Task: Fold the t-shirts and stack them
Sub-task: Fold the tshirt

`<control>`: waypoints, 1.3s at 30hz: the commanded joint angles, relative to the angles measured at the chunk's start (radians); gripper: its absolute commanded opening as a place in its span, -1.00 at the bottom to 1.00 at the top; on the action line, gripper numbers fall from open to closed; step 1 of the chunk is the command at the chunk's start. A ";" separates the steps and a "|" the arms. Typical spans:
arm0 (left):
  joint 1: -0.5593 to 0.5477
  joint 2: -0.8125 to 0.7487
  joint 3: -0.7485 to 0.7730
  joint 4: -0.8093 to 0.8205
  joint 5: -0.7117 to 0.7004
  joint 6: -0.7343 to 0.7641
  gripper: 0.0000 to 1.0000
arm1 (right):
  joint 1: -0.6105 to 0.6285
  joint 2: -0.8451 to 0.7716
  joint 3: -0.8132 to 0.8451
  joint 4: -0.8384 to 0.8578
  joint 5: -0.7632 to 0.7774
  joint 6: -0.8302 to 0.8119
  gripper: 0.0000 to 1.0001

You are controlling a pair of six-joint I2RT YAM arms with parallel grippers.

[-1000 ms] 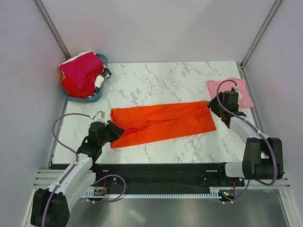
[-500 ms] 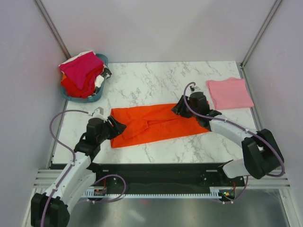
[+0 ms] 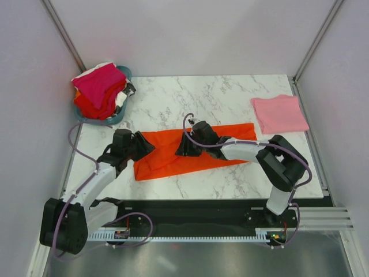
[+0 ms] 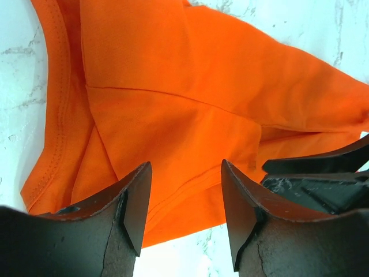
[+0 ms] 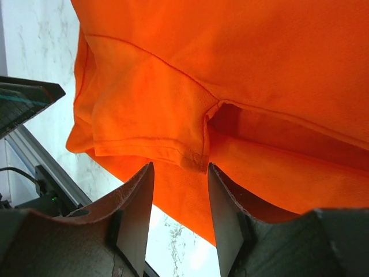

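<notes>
A bright orange-red t-shirt [image 3: 199, 151] lies folded into a long strip across the middle of the table. My left gripper [image 3: 145, 148] is at its left end, open, with the cloth [image 4: 173, 98] below and beyond its fingers [image 4: 138, 202]. My right gripper [image 3: 183, 149] hovers open over the strip's middle, just above a sleeve hem and seam [image 5: 193, 156], with nothing between its fingers [image 5: 135, 213]. A folded light pink t-shirt [image 3: 278, 113] sits at the back right. Magenta, red and white t-shirts [image 3: 99, 86] are heaped in a teal basket [image 3: 119, 117].
The basket stands at the table's back left corner, close behind my left arm. The right gripper's black body [image 4: 323, 176] shows at the right of the left wrist view. Bare marble table [image 3: 196, 98] lies behind the orange shirt, and its front edge [image 3: 196, 198] runs just below it.
My right arm swept left from beside the pink shirt to the middle of the orange one. The left gripper opened and let go of the shirt's left end.
</notes>
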 commanded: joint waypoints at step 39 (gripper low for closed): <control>-0.066 -0.129 -0.012 -0.064 -0.176 0.023 -0.45 | -0.045 -0.230 -0.107 -0.229 0.268 -0.173 -0.28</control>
